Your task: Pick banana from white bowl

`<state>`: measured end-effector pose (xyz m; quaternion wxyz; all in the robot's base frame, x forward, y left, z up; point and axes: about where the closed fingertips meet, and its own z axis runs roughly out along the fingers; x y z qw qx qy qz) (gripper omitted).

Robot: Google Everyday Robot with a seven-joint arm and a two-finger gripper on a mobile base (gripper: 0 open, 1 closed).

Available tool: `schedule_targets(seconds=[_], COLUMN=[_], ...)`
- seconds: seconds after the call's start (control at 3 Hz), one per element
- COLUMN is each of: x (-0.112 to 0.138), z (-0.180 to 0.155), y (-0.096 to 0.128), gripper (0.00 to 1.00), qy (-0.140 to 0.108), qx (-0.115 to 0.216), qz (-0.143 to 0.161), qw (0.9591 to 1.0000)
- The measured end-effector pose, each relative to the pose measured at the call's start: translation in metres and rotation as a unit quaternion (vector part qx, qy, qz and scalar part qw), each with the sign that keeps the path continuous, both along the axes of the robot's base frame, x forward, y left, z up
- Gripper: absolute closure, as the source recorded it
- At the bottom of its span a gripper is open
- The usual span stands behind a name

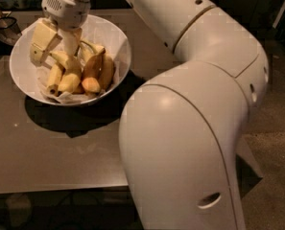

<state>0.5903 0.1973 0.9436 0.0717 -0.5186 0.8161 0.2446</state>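
Observation:
The white bowl (pixel 116 38) stands at the table's far left, lined with crumpled white paper and holding several bananas. The banana (pixel 69 70), thick and pale yellow, lies left of centre in the bowl beside an orange-tinged banana (pixel 94 70). My gripper (pixel 56 48) reaches down into the bowl from above. It is open, with one cream finger (pixel 42 44) left of the banana's upper end and the other (pixel 71 40) to its right. The upper end of the banana lies between the fingers.
The brown-grey table (pixel 60 152) ends in a front edge near the bottom. A dark object (pixel 0 25) sits at the far left by the bowl. My large white arm links (pixel 190 128) fill the right half and hide the table there.

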Motion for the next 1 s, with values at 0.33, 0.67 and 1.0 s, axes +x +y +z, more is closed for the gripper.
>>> schedule_targets(seconds=[0.33,0.67,1.0], x=[0.008,0.015,0.017], z=[0.004,0.014,0.014], y=[-0.01,-0.034,-0.044], gripper=[0.3,0.31,0.31], qy=[-0.008,-0.017,-0.014], qx=[-0.005,-0.005,-0.006], qz=[-0.022,-0.055,-0.068], qw=[0.9997,0.9983,0.9976])
